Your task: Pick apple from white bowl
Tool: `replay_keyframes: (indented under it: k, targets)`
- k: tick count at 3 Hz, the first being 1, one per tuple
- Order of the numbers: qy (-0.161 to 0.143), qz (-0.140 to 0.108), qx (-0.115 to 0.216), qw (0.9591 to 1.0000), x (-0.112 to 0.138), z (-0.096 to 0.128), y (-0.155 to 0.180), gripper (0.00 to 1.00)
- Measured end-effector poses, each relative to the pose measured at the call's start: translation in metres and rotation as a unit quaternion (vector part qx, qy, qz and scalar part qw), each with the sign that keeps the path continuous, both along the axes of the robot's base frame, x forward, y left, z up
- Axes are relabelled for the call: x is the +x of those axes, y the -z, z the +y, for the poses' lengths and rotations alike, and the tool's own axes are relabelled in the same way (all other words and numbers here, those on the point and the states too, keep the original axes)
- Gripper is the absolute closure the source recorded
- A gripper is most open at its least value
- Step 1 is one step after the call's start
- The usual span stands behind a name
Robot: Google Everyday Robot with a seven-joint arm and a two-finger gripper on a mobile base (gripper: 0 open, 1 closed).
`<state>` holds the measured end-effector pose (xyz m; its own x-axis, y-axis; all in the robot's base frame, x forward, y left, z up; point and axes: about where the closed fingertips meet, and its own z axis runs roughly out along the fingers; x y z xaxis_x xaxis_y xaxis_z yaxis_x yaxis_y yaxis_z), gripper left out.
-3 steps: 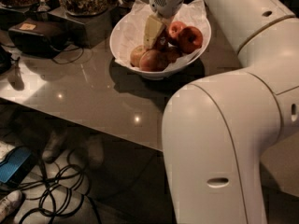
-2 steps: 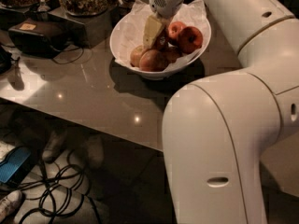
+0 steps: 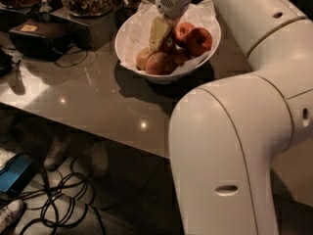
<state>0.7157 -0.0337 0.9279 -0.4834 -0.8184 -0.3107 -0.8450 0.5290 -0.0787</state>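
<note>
Inside the near rim of the white bowl (image 3: 164, 77) lay the apple (image 3: 159, 63); just behind it the gripper (image 3: 159, 35) hung among the other apples (image 3: 199, 40), its grip impossible to tell. Centring squarely on that apple, clear of its neighbours, seemed wise.

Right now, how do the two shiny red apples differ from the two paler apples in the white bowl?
The red apples are glossy deep red; the paler apples are dull yellow-brown. The red apples sit on the right, the paler apples by the near rim. The gripper hangs just left of the red apples, above the paler apples. Both pairs lie in the white bowl.
</note>
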Motion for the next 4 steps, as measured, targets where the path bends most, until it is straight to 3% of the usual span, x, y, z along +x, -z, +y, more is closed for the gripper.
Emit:
replay_keyframes:
  k: [2,4]
  targets:
    - [-0.003,-0.013,0.003,0.9999,0.003,0.004,-0.007,1.00]
    - [-0.035,-0.029,0.021,0.9988,-0.006,0.026,-0.049,1.00]
